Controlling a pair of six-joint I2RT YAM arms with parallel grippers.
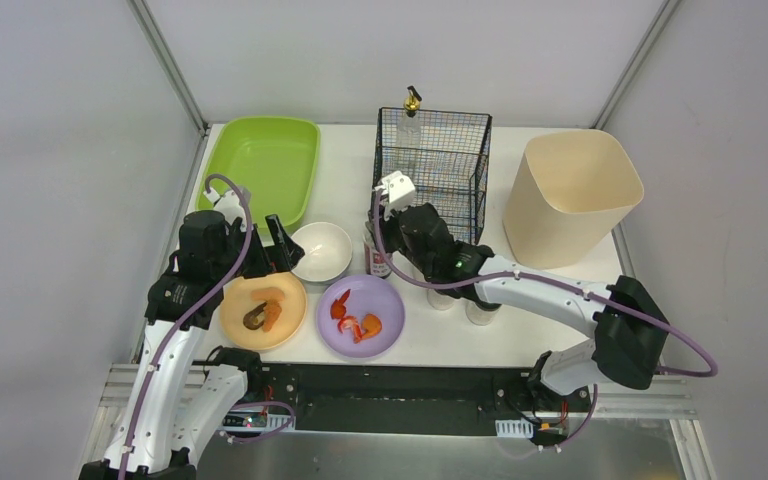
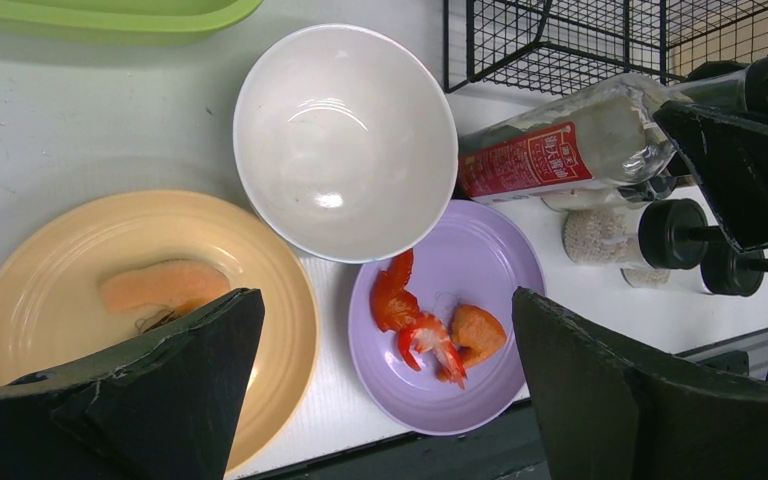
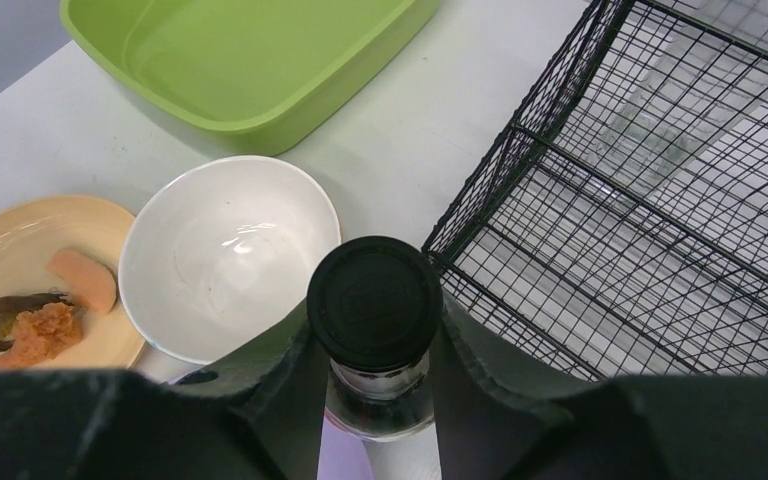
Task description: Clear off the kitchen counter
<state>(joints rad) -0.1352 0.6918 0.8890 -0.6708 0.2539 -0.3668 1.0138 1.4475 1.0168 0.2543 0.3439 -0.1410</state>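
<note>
Table [image 1: 345, 195]: spreads under and around black wire basket [image 1: 435, 160]; fixed, stiff, smooth, nothing to grasp. You clear what sits on it.
Red-label bottle [image 3: 374, 300]: upright, just front-left of basket. Right gripper [image 3: 375, 335] clamped at neck under black cap. Looks hard, slick; keep hold high, lift straight.
Basket top open; rise above rim before crossing.
White bowl [image 1: 321, 250] left of basket, near bottle: mind it.
Left gripper [image 2: 385, 320] spread wide, empty, over plates front-left of basket.
</note>
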